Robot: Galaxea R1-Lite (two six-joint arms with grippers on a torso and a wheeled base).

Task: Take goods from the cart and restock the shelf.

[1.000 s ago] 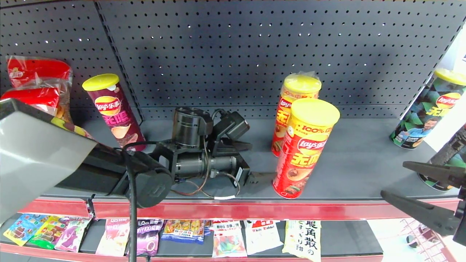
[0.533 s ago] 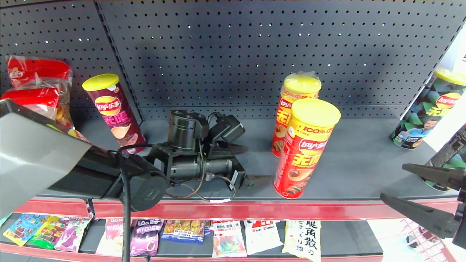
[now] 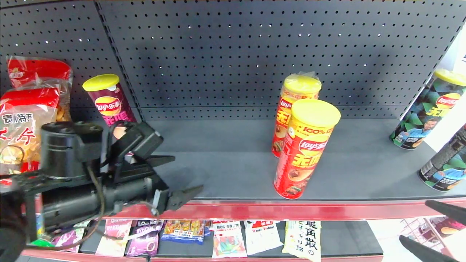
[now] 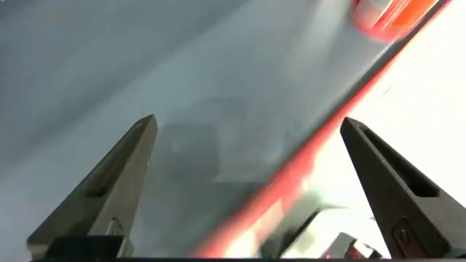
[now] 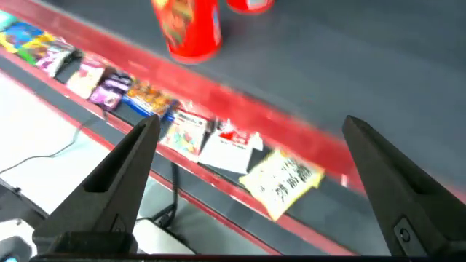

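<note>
Since my jaws are spread and empty on both sides, the cart [image 3: 431,233] decides it; it lies below the shelf's [image 3: 233,160] front right corner, nearest my right gripper [image 3: 413,220]; my left gripper [image 3: 187,173] (front left edge) is well apart.

Setting: a retail shop aisle. Grey shelf [image 3: 225,160] with red front edge [image 3: 291,210] and perforated back panel [image 3: 255,54]. Chip canisters [image 3: 309,145] stand on it, bagged snacks [image 3: 25,120] at its left end, flat snack packets [image 3: 262,236] on the lower shelf [image 3: 346,240].
</note>
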